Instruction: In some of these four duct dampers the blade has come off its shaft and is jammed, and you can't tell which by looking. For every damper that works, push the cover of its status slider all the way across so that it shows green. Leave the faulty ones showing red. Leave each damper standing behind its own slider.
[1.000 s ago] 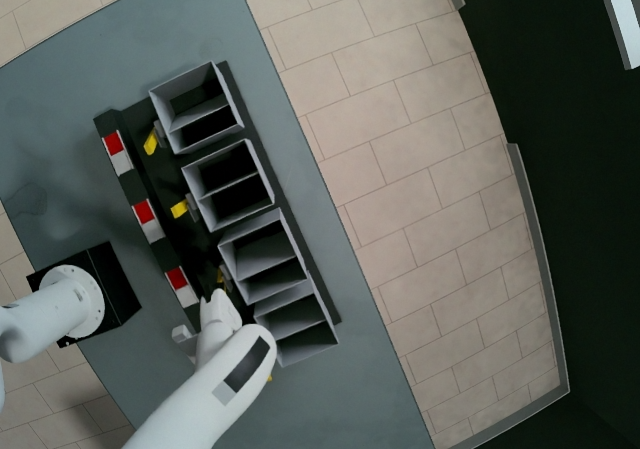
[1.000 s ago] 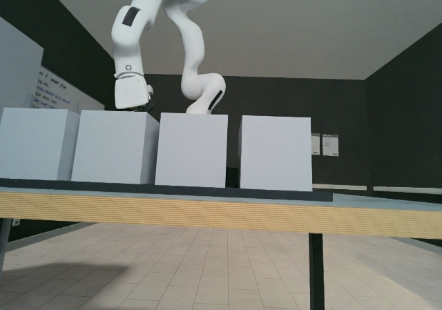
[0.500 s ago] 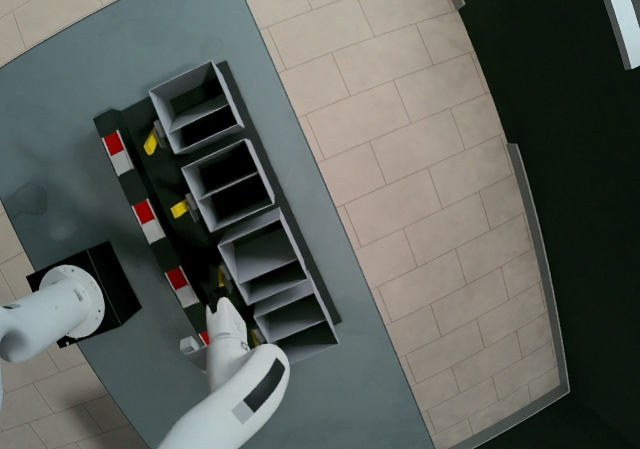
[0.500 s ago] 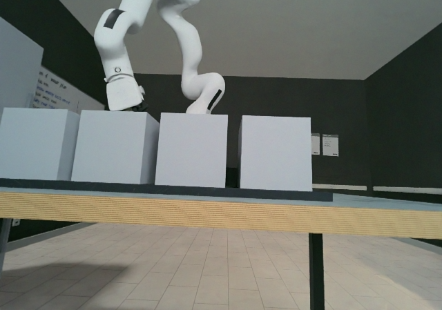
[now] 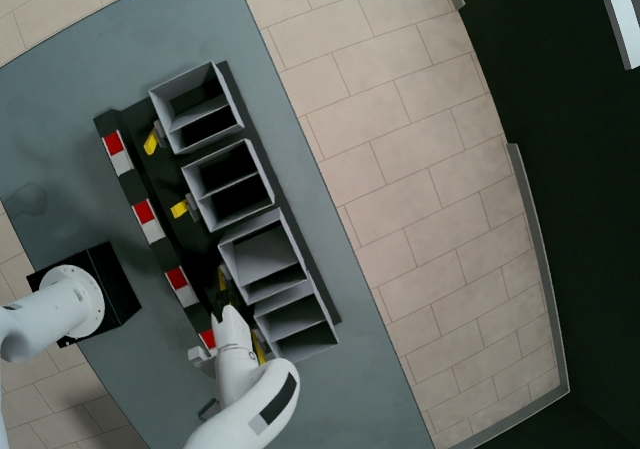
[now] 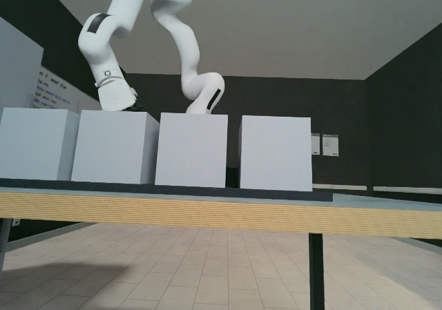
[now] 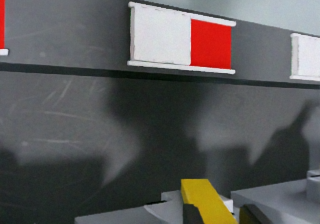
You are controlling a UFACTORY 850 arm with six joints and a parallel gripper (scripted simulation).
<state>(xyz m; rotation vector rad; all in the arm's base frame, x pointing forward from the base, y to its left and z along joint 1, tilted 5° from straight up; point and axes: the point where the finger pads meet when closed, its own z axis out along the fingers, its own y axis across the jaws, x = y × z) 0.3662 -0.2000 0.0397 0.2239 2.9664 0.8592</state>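
Observation:
Four grey duct dampers stand in a row on a dark base; I count them from the far end: the first (image 5: 196, 107), the second (image 5: 227, 184), the third (image 5: 263, 262) and the fourth (image 5: 294, 325). Each has a yellow lever on its side and a slider in front. All sliders show red beside a white cover, as on the third slider (image 5: 182, 288) (image 7: 181, 39). My gripper (image 5: 223, 302) is shut on the third damper's yellow lever (image 5: 222, 279) (image 7: 202, 201). In the exterior view the fingers (image 6: 130, 108) are hidden behind the boxes.
The arm's black base block (image 5: 85, 294) stands on the table just left of the slider rail. The fourth damper's yellow lever (image 5: 256, 348) lies right beside my wrist. The first lever (image 5: 150, 142) and the second lever (image 5: 179, 208) stick out toward the rail.

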